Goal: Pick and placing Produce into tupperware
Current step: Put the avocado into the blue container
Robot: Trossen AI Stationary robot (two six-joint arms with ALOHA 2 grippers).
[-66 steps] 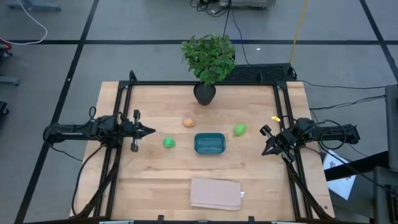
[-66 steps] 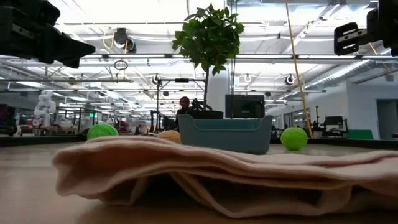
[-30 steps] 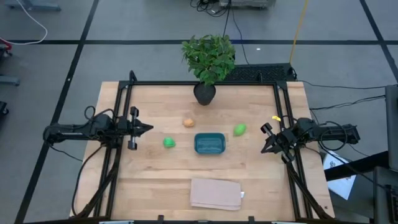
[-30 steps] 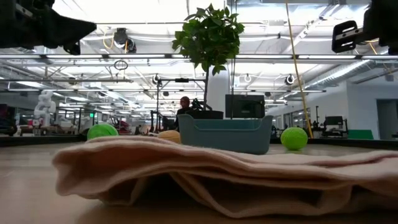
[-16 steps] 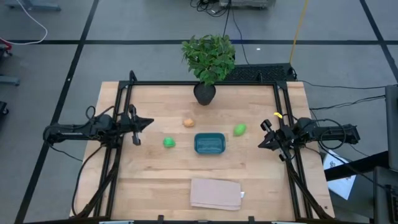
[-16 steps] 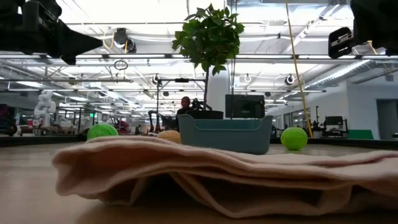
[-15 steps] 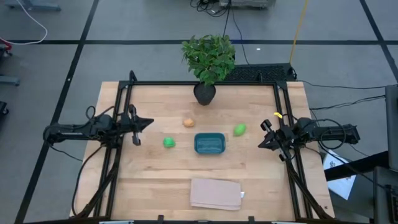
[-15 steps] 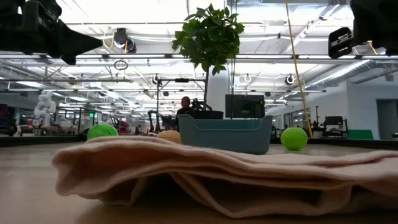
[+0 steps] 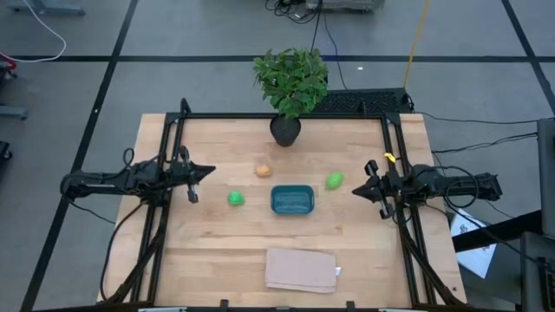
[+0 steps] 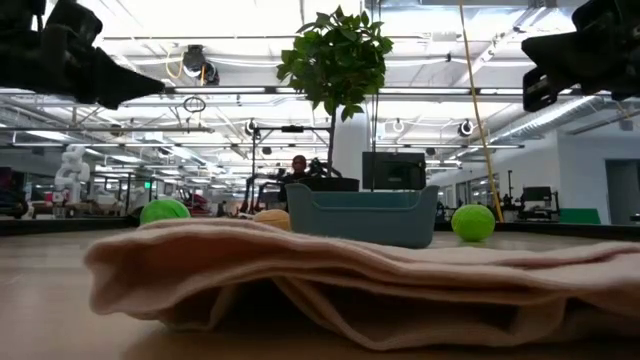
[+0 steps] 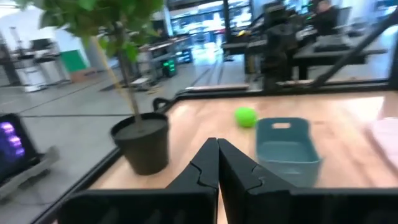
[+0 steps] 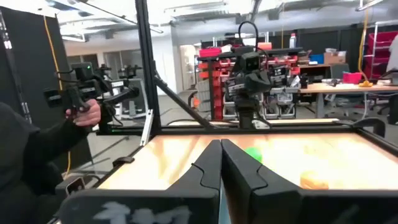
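1. Your left end effector (image 9: 208, 170) hangs closed and empty over the desk's (image 9: 217, 251) left edge.
2. Produce lies loose around the tupperware (image 9: 292, 199): green piece (image 9: 235, 198) left, orange piece (image 9: 263, 171) behind, second green piece (image 9: 334, 180) right.
3. Your right end effector (image 9: 355, 191), closed, points just in front of that second piece, likely its first target.

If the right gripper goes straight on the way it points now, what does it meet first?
Probably the blue container. The shut right gripper points toward it, but sits higher in the low view, so it may pass over.
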